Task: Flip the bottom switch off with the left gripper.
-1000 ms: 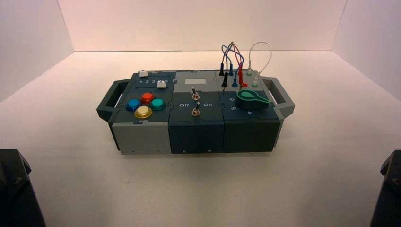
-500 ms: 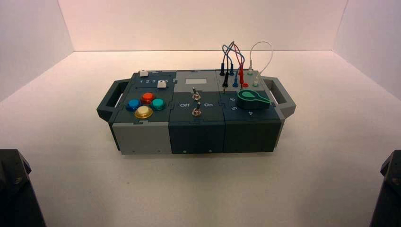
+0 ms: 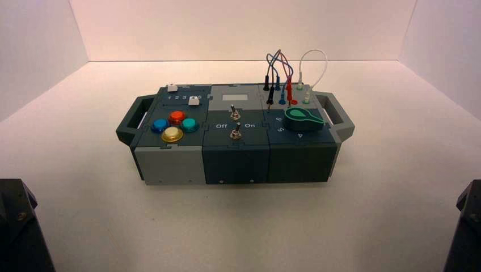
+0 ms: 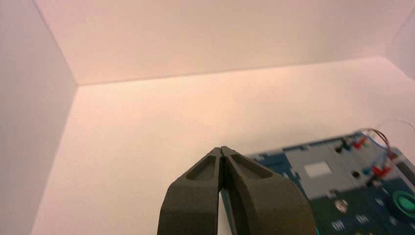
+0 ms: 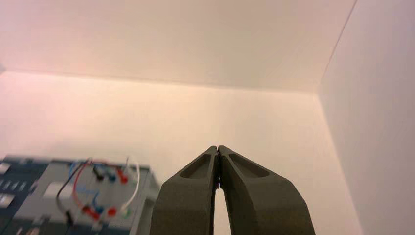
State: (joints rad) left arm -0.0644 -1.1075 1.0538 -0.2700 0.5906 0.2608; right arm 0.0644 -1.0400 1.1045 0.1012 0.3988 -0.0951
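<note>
Left tool (image 4: pixel 221 148) closed, tapered dark fingers meeting at the tips with nothing between them; held well apart from the box (image 3: pixel 235 164), with part of the left arm (image 3: pixel 22 226) at the near left corner of the high view. Right tool (image 5: pixel 218 148) idle and likewise closed on nothing, on the right arm (image 3: pixel 466 232) at the near right corner.

Bottom switch (image 3: pixel 235 135), a small silver toggle with a round nut base, on the dark middle panel of the box near its front edge, untouched. Just behind it, a matching second silver toggle (image 3: pixel 235 115). Farther back on the grey middle panel, a pale rectangular window (image 3: pixel 235 97).

To the left on the box, four round buttons close together: blue (image 3: pixel 160 126), red (image 3: pixel 177 117), green (image 3: pixel 190 125) and yellow (image 3: pixel 172 135), the yellow one nearest the front. Behind them, two white sliders (image 3: pixel 194 101). To the right, a dark round knob with a green pointer (image 3: pixel 303 119); behind that, black, blue, red and white wires (image 3: pixel 325 62) arching over the grey panel. At the sides of the box, a left handle (image 3: pixel 125 127) and a right handle (image 3: pixel 345 123). Beneath everything, a pale tabletop (image 3: pixel 238 226), with pale walls (image 3: pixel 244 28) around.
</note>
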